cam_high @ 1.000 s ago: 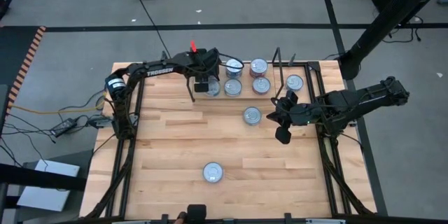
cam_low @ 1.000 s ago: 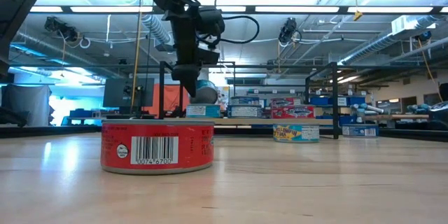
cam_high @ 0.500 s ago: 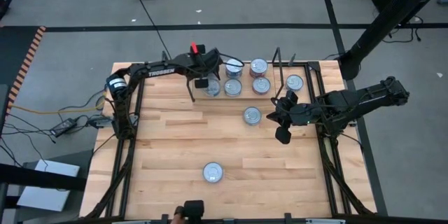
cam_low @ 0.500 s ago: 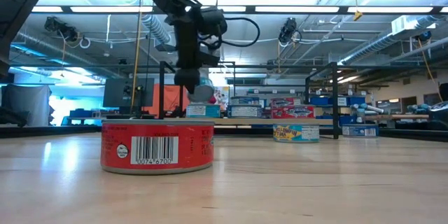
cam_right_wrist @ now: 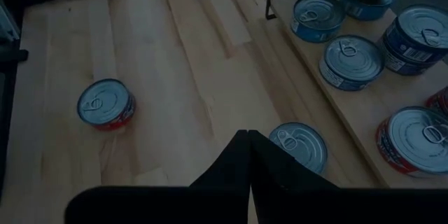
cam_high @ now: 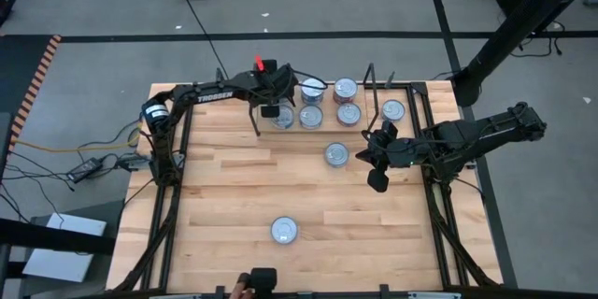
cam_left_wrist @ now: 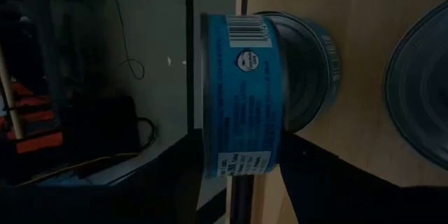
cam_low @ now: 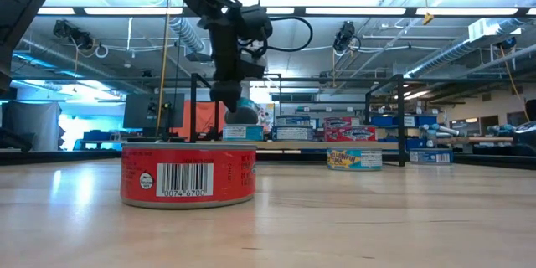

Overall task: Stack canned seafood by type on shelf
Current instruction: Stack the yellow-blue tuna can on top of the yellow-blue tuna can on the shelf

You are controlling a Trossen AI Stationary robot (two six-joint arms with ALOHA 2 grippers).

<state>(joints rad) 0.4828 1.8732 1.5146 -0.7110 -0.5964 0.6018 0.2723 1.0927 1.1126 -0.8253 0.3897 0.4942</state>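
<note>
Change from earlier: the left arm has risen slightly and its hand has opened wider; the right arm and the loose tins stay put.
Bench (cam_high: 224,196): three tins lie loose on it, a red tin (cam_low: 188,174) near the front edge, a teal tin (cam_high: 336,154) just in front of the shelf and one right of the shelf.
Shelf (cam_high: 322,129): at the bench's back edge, holding several tins in rows.
Low view only: shows the left hand's tin just above the stack.
Left wrist view only: shows the barcode on the label.
Left hand (cam_high: 272,110): opening around a blue tin (cam_left_wrist: 241,94), over the shelf's left end.
Right hand (cam_high: 376,163): fingers together, empty, above the bench's right side.
</note>
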